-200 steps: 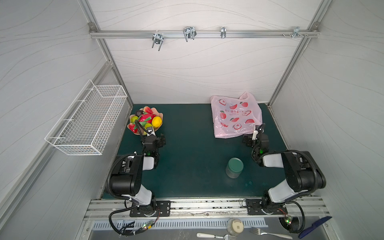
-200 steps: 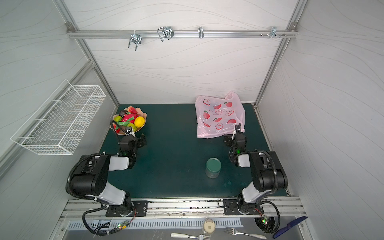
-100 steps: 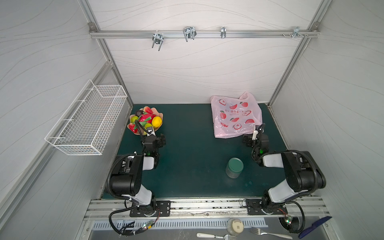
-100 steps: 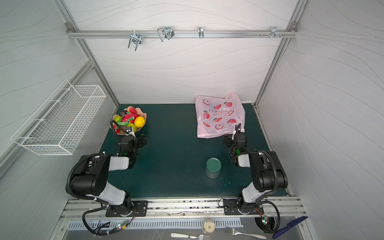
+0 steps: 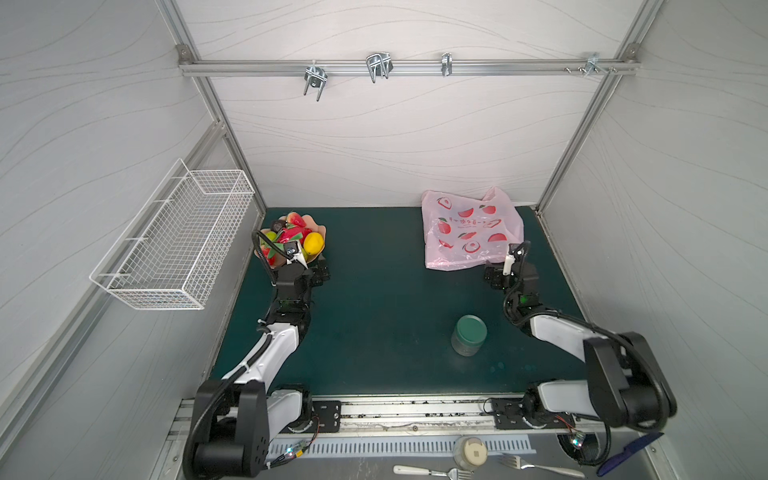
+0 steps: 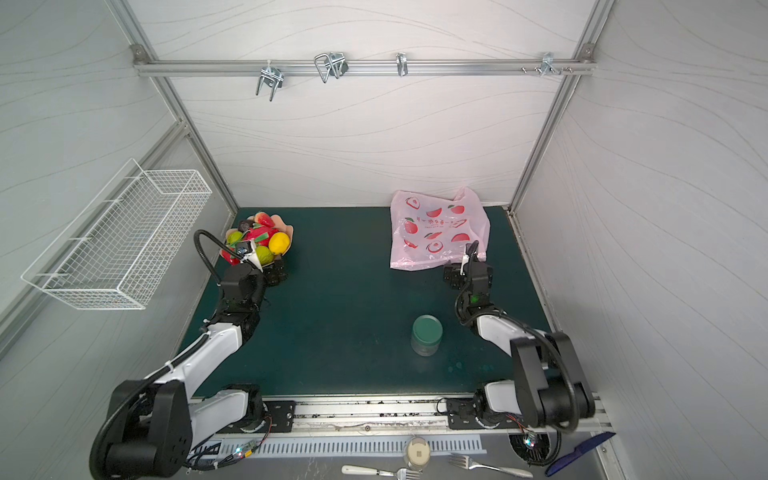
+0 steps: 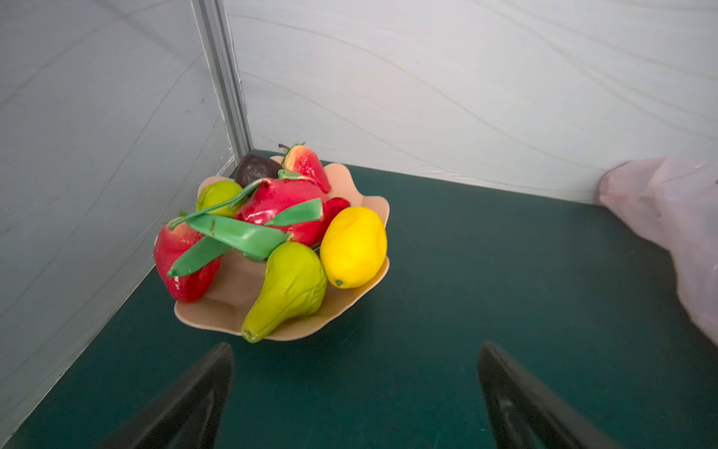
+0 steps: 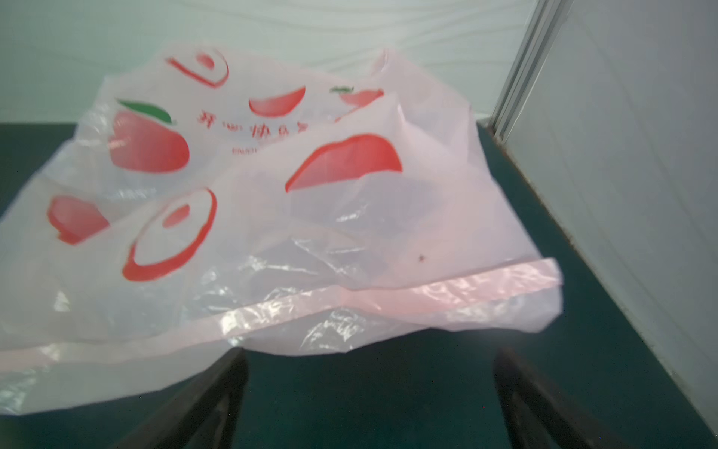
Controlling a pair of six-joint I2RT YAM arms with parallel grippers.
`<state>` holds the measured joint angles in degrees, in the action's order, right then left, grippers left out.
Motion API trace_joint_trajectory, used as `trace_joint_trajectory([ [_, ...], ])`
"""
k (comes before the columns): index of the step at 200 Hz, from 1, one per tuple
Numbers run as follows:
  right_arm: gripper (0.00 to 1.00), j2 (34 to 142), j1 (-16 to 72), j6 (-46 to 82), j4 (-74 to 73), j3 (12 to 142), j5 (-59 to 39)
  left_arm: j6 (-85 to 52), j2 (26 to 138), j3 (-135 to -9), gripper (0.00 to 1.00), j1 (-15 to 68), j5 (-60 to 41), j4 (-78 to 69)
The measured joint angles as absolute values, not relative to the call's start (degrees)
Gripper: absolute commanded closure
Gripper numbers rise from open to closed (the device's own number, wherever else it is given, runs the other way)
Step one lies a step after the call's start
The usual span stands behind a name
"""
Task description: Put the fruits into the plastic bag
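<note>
In the last second we see both arms rise.
The fruits point(image 7: 279, 202) sit piled in a peach dish point(image 7: 342, 179) at the far left corner of the green surface point(image 5: 382, 291). The plastic bag point(image 8: 311, 194) lies at the far right. Our left end effector point(image 7: 355, 350) is wide open and empty near the dish. Our right end effector point(image 8: 371, 355) is wide open and empty at the bag's edge.

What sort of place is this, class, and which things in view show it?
Probably a robotics test cell: white panels on an aluminium frame, two robot arms mounted on a front rail, and toy fruits and a plastic bag set out on a green mat.
</note>
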<state>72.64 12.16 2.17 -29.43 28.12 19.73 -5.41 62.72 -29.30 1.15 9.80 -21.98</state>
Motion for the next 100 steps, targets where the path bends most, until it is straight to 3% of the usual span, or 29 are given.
trace_joint_trajectory([
  [41,0.01,58.6,12.2,13.1,-10.8,34.6,16.5,-11.2,55.7,-36.1,0.0,3.2,6.3,-6.7],
  [100,0.01,53.8,9.7,34.8,8.4,38.4,-1.2,-19.0,52.9,-43.3,0.01,5.4,-3.8,11.5],
])
